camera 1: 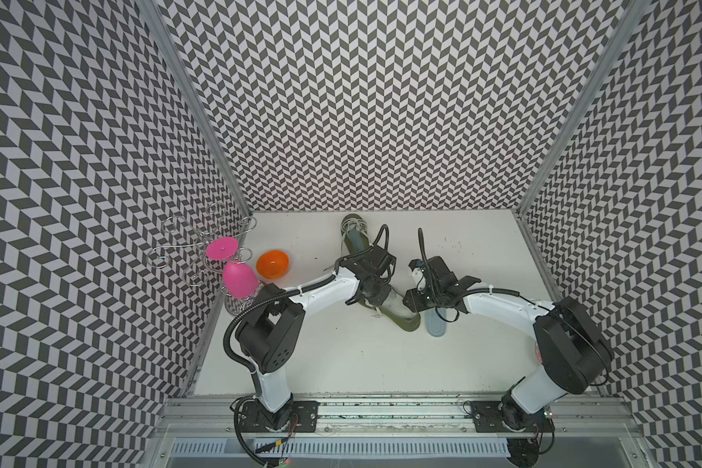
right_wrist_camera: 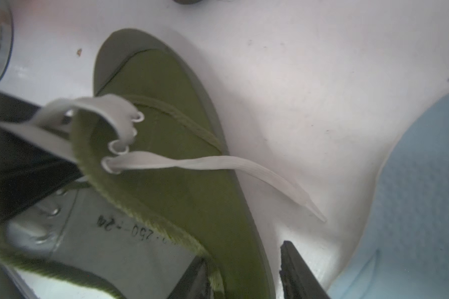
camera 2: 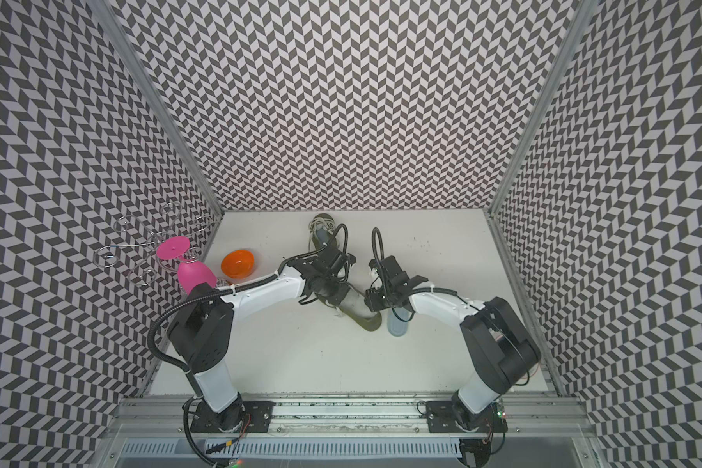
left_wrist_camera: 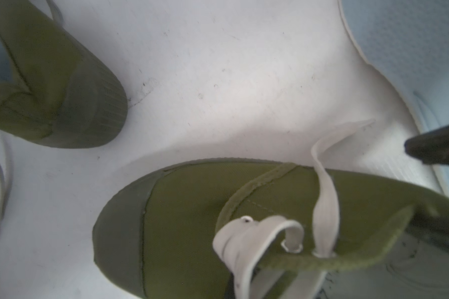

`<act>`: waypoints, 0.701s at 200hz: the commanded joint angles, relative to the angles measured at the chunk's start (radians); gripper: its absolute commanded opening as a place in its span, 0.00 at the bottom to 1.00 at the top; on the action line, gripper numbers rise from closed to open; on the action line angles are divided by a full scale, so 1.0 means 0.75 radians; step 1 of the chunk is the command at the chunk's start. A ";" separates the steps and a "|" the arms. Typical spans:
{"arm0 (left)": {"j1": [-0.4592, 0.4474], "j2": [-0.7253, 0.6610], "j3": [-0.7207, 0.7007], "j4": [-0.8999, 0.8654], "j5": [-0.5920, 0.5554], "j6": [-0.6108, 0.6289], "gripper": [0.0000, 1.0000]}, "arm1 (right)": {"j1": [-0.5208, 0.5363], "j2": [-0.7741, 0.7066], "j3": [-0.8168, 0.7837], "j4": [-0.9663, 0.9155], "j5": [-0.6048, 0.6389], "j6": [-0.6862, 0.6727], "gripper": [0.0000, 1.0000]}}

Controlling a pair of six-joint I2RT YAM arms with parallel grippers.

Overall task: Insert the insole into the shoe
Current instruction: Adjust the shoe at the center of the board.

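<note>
An olive-green shoe lies mid-table with its white laces loose; the grey lining inside shows in the right wrist view. A light blue insole lies flat on the table right beside it. My left gripper is shut on the shoe's laced edge, where its black fingers pinch the eyelet flap. My right gripper straddles the shoe's side wall, one finger inside and the other outside with a thin gap, open. The insole is in neither gripper.
A second green shoe with an insole inside lies near the back wall. An orange bowl and a pink glass on a wire rack stand at the left. Patterned walls enclose the table.
</note>
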 commanded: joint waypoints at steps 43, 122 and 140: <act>0.005 -0.083 -0.057 0.069 0.036 -0.089 0.00 | -0.055 0.002 -0.032 0.042 0.066 -0.002 0.35; 0.083 -0.186 -0.159 0.141 0.036 -0.246 0.00 | -0.045 0.026 0.027 -0.023 0.115 -0.028 0.46; 0.084 -0.186 -0.157 0.157 0.038 -0.276 0.00 | 0.025 0.041 0.091 -0.070 0.163 -0.024 0.49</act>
